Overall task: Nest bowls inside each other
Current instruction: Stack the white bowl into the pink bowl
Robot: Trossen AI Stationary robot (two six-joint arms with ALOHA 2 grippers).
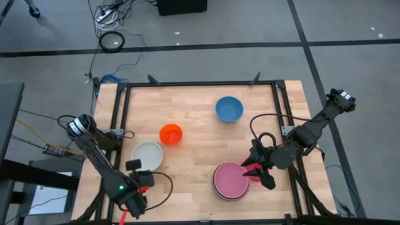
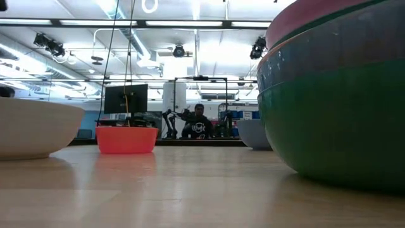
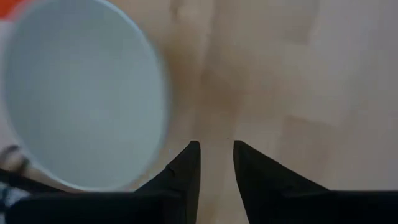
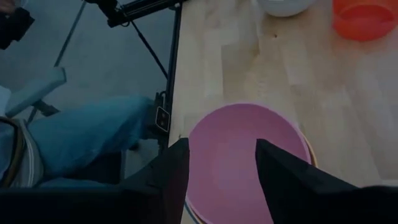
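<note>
A white bowl (image 1: 147, 154) stands on the table at the near left, and it also fills the left part of the left wrist view (image 3: 74, 93). My left gripper (image 1: 141, 185) hovers just near of the white bowl, pointing down, open, with bare wood between its fingers (image 3: 214, 152). A small orange-red bowl (image 1: 170, 134) and a blue bowl (image 1: 229, 108) stand apart, farther back. At the near right is a stack of nested bowls with a pink bowl (image 1: 230, 180) on top; the low view shows blue and green ones (image 2: 335, 126) under it. My right gripper (image 4: 222, 152) hangs open above the pink bowl's right side.
Black frame rails (image 1: 119, 119) run along the table's left, far and right edges. A person's leg in jeans (image 4: 93, 140) shows beyond the table's edge by the pink stack. Bare wood lies between the bowls in the middle of the table (image 1: 200, 144).
</note>
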